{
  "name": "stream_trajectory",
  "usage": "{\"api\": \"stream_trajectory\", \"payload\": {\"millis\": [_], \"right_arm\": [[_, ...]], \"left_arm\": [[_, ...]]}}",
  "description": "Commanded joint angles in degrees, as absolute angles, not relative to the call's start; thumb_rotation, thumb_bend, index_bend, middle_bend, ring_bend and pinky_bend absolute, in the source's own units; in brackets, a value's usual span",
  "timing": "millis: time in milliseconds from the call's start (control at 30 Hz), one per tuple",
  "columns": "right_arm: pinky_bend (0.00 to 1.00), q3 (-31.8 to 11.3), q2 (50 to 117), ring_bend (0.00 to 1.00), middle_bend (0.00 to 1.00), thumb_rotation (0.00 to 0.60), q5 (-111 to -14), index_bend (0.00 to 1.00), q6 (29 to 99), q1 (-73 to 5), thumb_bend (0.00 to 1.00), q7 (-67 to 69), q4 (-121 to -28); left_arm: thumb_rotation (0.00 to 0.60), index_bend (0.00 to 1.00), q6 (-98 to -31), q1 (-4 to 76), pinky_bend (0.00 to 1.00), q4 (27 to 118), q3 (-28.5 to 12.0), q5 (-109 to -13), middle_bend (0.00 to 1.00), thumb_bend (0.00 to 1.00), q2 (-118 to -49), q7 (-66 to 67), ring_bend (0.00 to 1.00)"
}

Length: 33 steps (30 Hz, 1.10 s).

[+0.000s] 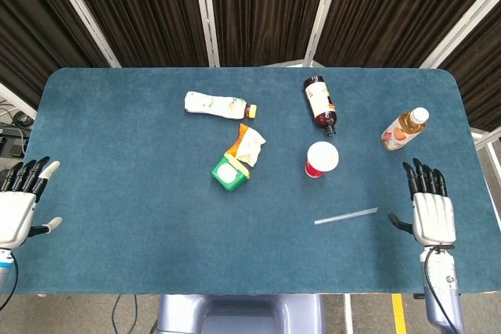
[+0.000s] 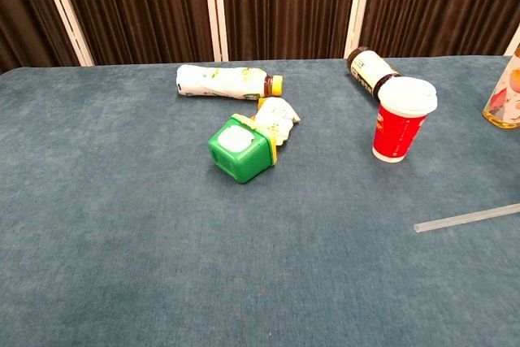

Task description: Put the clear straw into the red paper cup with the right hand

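The right hand (image 1: 433,213) hovers flat with fingers spread and holding nothing, just right of the clear straw (image 1: 346,216), which lies flat on the surface (image 1: 125,193), near of the upright red paper cup (image 1: 321,159); I judge it poised to reach. The left hand (image 1: 19,207) is likewise spread and holding nothing. No label is readable

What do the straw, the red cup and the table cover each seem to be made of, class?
Straw: likely clear plastic, a pale see-through tube.
Red cup: apparently paper, matte red wall; its white lid looks like plastic.
Table cover: seemingly felt or short-pile fabric, dull blue with fuzzy mottling.
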<state>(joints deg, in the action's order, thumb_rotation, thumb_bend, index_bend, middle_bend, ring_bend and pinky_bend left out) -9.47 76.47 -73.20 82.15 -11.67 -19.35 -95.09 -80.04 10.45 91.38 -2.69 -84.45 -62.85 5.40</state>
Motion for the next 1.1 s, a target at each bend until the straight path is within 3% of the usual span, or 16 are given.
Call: {"api": "stream_trajectory", "payload": {"millis": [33,233,433,633,1100], "right_arm": [[0.0,-9.37,76.29,0.0,0.0,0.6,-73.39,0.14,82.05,-11.66,0.14,-19.09,-95.3],[0.0,-8.67,75.93,0.0,0.01,0.6,-73.93,0.36,81.57,-11.44,0.15,-18.08,-96.28],[0.0,-6.82,75.98,0.0,0.08,0.6,-74.93,0.48,80.53,-11.29,0.18,-18.95,-97.7],[0.0,-5.62,77.08,0.0,0.08,0.6,-72.41,0.49,76.63,-12.06,0.18,-20.33,-97.92],[0.0,-8.08,84.05,0.0,0.08,0.6,-66.61,0.49,71.59,-16.53,0.2,-24.44,-91.26]], "left_arm": [[0.6,0.0,-80.06,10.44,0.0,91.43,-2.7,-84.41,0.0,0.05,-62.86,5.48,0.0],[0.6,0.0,-80.05,10.43,0.0,91.49,-2.72,-84.34,0.0,0.05,-62.85,5.54,0.0],[0.6,0.0,-80.08,10.41,0.0,91.52,-2.71,-84.36,0.0,0.05,-62.86,5.56,0.0],[0.6,0.0,-80.07,10.41,0.0,91.61,-2.76,-84.24,0.0,0.05,-62.89,5.77,0.0],[0.6,0.0,-80.05,10.35,0.0,91.8,-2.81,-84.01,0.0,0.05,-62.9,5.91,0.0]]}}
